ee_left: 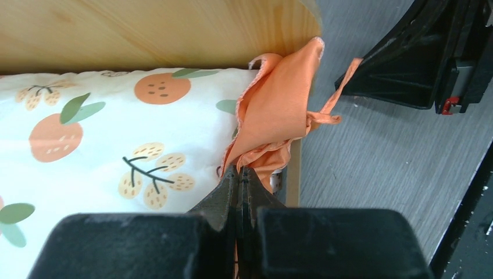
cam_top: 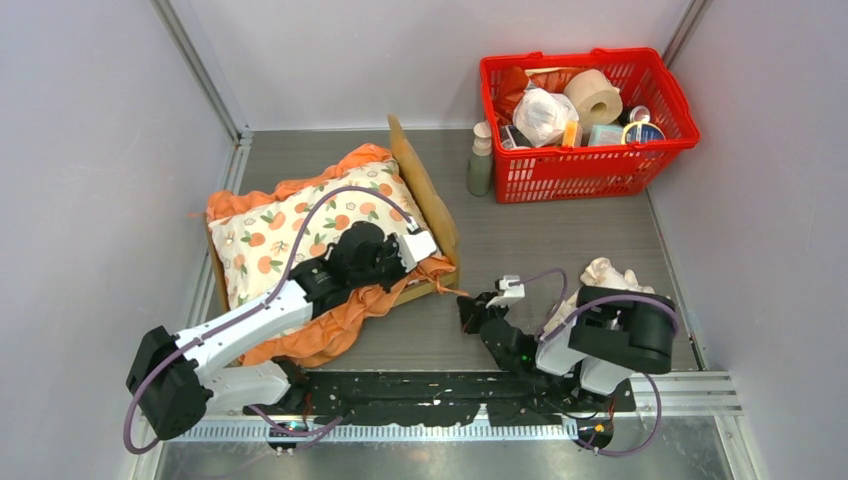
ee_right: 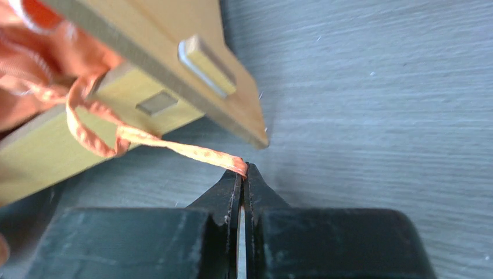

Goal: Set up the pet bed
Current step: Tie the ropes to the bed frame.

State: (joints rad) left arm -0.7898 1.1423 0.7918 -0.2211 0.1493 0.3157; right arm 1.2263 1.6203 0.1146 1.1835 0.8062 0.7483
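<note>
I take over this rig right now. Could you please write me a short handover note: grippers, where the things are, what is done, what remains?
Left gripper: shut on the cushion's orange ruffle at the bed corner.
Right gripper: shut on the end of the orange ribbon beside the frame.
Pet bed: on the table, left side; cushion lies in it, ruffle spilling over the near edge.
Done: cushion placed.
Left: probably tidy ruffle and ribbon; small pillow lies on the table by the right arm.

Left of centre on table (cam_top: 540,240), pet bed (cam_top: 425,190) with cushion (cam_top: 300,225) lying in it, spilling over near edge; far right corner, basket (cam_top: 580,172), bottle (cam_top: 480,165) just left of it; near right, pillow (cam_top: 608,275)
</note>
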